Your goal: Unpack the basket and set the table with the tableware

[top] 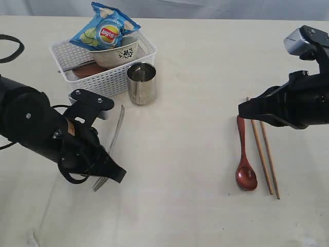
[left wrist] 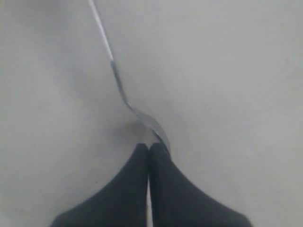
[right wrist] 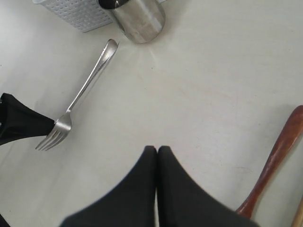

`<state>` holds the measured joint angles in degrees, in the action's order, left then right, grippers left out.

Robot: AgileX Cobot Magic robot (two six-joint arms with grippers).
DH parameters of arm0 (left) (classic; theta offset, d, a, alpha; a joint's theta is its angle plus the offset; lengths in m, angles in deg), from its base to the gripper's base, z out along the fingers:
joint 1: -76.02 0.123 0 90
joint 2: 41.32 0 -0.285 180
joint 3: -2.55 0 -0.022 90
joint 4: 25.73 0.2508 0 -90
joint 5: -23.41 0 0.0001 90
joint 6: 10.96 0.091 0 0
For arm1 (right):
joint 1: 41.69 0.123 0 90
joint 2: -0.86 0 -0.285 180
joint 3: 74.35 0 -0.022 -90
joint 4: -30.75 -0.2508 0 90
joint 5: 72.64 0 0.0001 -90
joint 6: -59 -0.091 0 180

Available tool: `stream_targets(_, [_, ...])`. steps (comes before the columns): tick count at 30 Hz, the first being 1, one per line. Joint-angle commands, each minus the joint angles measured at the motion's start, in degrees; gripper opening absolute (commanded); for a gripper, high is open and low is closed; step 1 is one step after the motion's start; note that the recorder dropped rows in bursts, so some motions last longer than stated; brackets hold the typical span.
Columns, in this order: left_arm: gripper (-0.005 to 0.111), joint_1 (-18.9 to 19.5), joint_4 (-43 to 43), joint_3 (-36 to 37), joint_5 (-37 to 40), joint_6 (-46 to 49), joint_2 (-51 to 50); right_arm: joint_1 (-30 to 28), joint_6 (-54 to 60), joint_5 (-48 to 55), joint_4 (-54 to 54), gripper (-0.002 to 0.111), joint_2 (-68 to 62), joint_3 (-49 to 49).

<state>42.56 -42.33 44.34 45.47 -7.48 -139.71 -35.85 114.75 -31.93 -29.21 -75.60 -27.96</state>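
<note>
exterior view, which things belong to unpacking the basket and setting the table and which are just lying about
Belong to the job:
white lattice plastic basket; cream floral bowl and reddish-brown plate inside it; steel cup; silver fork; dark red spoon; brown wooden chopsticks; pale cream table

Just lying about:
blue chip bag on the bowl; black cable loop at the edge

Two arms in, both grippers closed.
The left arm slants down from the left edge, the left gripper low, its black fingers pressed tip to tip (no gap in the wrist view). The right arm comes in nearly level from the right, the right gripper pointing inward, fingers also together.
</note>
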Motion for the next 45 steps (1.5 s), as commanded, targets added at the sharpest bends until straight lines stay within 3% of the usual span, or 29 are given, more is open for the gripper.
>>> stream_targets(1, [0.0,-2.5,-0.8,0.3,-1.5,-0.4,0.0,-0.3,0.7,0.0,-0.1,0.0,0.1,0.2])
stream_targets(13, [0.0,-0.4,-0.3,0.2,-0.6,-1.0,0.0,-0.3,0.7,0.3,-0.1,0.0,0.2,0.2])
stream_targets(20, [0.001,-0.4,0.0,-4.0,0.7,-3.5,0.0,-0.3,0.6,0.3,-0.4,0.0,0.2,0.2])
stream_targets(22, [0.004,-0.4,0.2,-5.5,0.9,-3.5,0.0,-0.3,0.6,0.3,-0.4,0.0,0.2,0.2])
stream_targets(31, [0.046,-0.4,0.3,-8.4,1.3,-5.7,0.0,-0.3,0.2,0.3,-0.4,0.0,0.2,0.2])
stream_targets(45, [0.046,-0.7,4.2,-8.3,9.9,-16.1,0.0,-0.3,0.3,1.3,-0.4,0.0,0.2,0.2])
